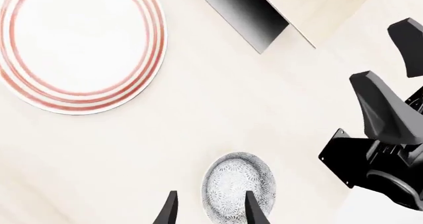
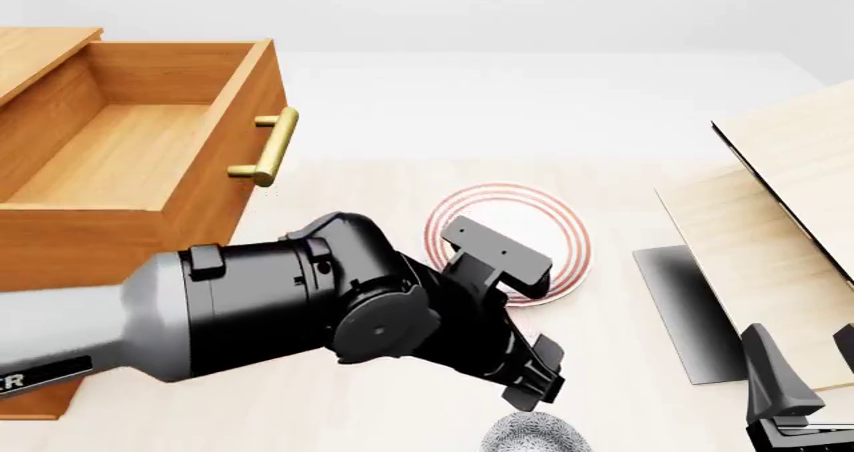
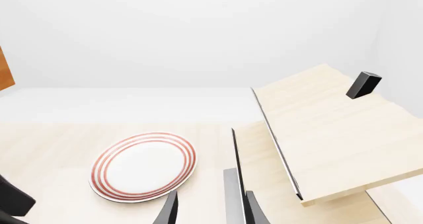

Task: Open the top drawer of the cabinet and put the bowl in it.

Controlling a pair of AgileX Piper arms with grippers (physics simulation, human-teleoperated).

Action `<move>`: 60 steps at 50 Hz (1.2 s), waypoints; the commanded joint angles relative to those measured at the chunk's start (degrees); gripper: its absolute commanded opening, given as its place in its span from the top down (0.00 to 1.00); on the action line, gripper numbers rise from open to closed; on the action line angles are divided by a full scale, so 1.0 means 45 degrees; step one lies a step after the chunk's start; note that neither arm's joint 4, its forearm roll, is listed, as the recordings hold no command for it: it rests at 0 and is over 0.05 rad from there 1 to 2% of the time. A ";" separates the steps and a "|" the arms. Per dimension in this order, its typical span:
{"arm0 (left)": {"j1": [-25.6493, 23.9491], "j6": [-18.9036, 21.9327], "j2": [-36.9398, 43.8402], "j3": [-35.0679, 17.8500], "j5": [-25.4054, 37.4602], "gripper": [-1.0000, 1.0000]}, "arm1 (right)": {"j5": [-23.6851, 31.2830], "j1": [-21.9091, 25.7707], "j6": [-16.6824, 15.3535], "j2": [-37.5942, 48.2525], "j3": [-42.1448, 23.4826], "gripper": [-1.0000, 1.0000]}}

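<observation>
The cabinet [image 2: 34,57] stands at the left, and its top drawer [image 2: 127,157] is pulled out and empty, brass handle [image 2: 270,147] facing right. The speckled bowl [image 2: 534,437] sits on the table at the front edge of the front view. My left gripper [image 2: 534,384] hangs open just above the bowl [image 1: 235,184]. In the left wrist view one fingertip [image 1: 254,209] lies over the bowl and the other is outside its rim. Whether they touch it I cannot tell. My right gripper [image 2: 807,372] is open and empty at the front right.
A white plate with red rings [image 2: 514,247] lies on the table behind the bowl, partly covered by the left arm. Pale light-wood furniture [image 2: 787,212] with a dark metal edge fills the right side. The right gripper [image 1: 383,130] shows close beside the bowl in the left wrist view.
</observation>
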 commanded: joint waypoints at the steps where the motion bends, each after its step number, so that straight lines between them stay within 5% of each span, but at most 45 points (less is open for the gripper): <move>1: -0.0054 -0.0357 0.0292 0.0351 -0.0464 0.00 | -0.0014 -0.0004 -0.0010 -0.0008 0.0007 0.00; 60: -0.0389 -0.1785 0.1252 0.2075 -0.3026 0.00 | -0.0013 -0.0004 -0.0007 -0.0005 0.0007 0.00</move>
